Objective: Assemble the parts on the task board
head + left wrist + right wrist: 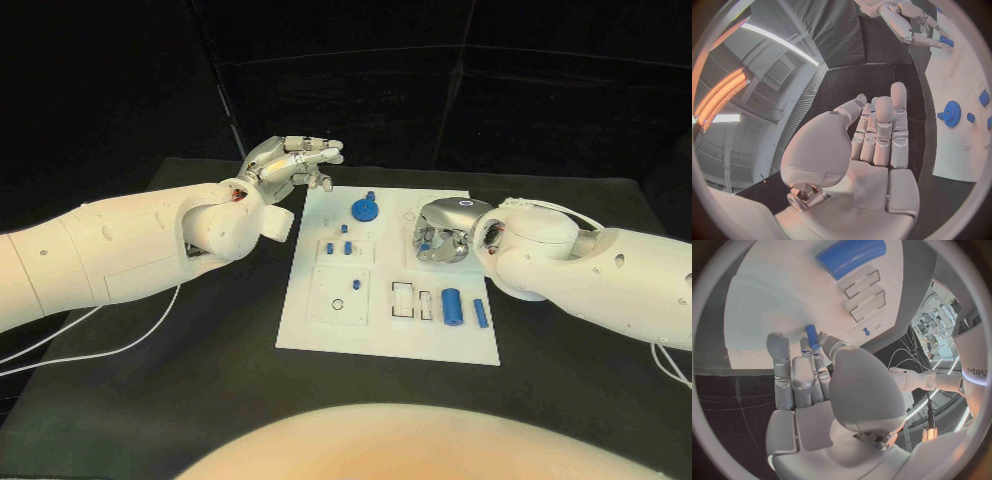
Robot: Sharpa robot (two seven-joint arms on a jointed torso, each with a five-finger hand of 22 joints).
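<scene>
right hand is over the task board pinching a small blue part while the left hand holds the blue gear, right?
Not quite. The left hand holds nothing; its fingers are empty off the edge of the task board, as the head view shows. The blue gear lies on the board, untouched. The rest stands: the right hand is over the board pinching a small blue part.

Both arms are showing smooth, rounded white shells with small dark screws. Left hand (293,160) and right hand (440,232) are showing silver, jointed metal fingers. White cables are trailing beside each arm.
</scene>
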